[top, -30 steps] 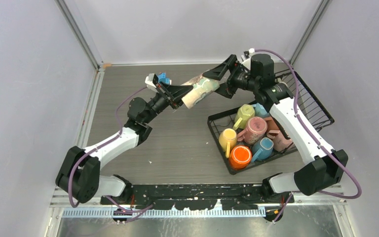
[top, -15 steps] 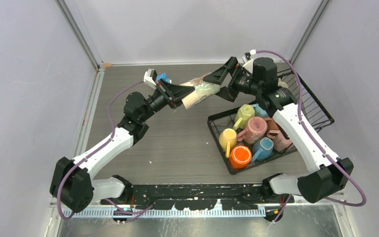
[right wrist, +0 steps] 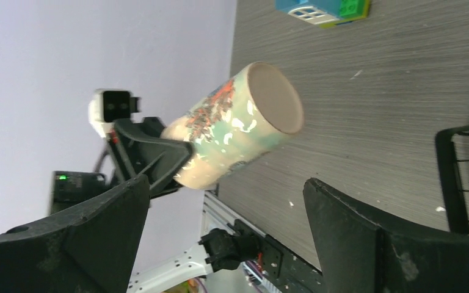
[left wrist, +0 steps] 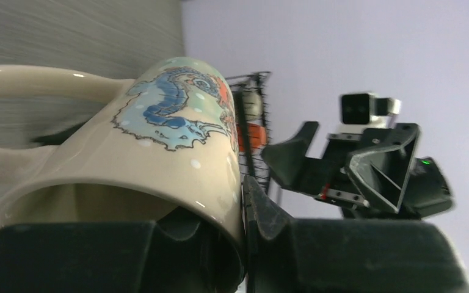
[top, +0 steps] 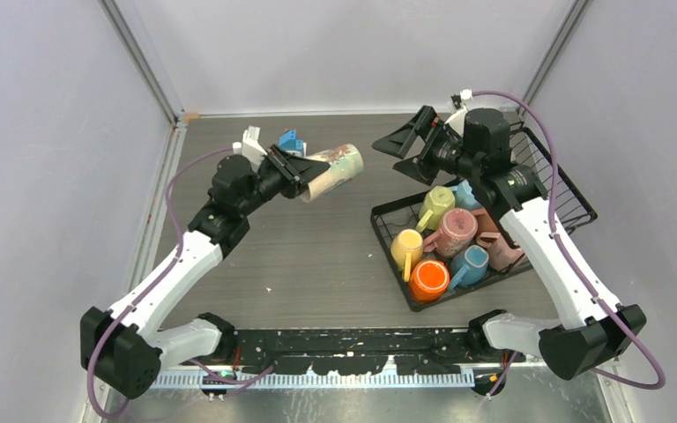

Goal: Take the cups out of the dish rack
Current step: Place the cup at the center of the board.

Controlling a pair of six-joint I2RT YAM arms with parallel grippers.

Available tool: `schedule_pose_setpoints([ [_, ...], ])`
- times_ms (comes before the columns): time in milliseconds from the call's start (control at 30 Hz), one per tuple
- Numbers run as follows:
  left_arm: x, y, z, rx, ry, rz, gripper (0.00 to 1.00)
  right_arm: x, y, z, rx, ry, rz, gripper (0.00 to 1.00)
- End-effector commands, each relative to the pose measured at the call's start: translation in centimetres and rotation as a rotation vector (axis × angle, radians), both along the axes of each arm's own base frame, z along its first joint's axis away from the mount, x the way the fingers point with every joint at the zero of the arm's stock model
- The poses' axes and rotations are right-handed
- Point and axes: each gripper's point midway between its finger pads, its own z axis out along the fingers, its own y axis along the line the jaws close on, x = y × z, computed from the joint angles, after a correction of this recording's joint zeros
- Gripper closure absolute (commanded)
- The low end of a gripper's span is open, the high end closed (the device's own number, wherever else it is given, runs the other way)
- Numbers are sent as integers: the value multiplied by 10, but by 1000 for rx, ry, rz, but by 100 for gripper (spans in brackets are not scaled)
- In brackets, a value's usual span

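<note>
Cream printed mug (top: 333, 167) is held on its side above the table (top: 317, 256). Its rim is clamped by the left pincer (top: 303, 179). Right pincer (top: 408, 156) is seen spread wide with nothing in it, near the mug's base but apart from it, over the far-left corner of the dish rack (top: 573, 207). Lime cup (top: 439, 203), pink cup (top: 455, 231), yellow cup (top: 405, 245), blue cup (top: 472, 263) and orange cup (top: 429, 280) are seen in the rack. Toy house (top: 291, 141) is seen on the table behind the left pincer.
</note>
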Motion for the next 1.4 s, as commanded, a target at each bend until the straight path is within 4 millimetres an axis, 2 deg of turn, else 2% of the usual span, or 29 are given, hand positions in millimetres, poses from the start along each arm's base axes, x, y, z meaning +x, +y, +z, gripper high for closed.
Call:
schedule_pose_setpoints([
  [0, -8, 41, 65, 197, -217, 159, 100, -6, -16, 9, -83, -62, -46, 0],
  [300, 19, 115, 19, 777, -111, 413, 100, -13, -36, -2, -206, -61, -95, 0],
  [600, 57, 155, -13, 1117, 27, 475, 100, -22, -49, -9, -285, -57, -107, 0],
  [1000, 110, 210, -59, 1271, 231, 460, 100, -34, -52, -16, -307, -39, -80, 0],
  [1367, 147, 245, -120, 1312, 397, 380, 100, -37, -50, -18, -314, -25, -65, 0],
])
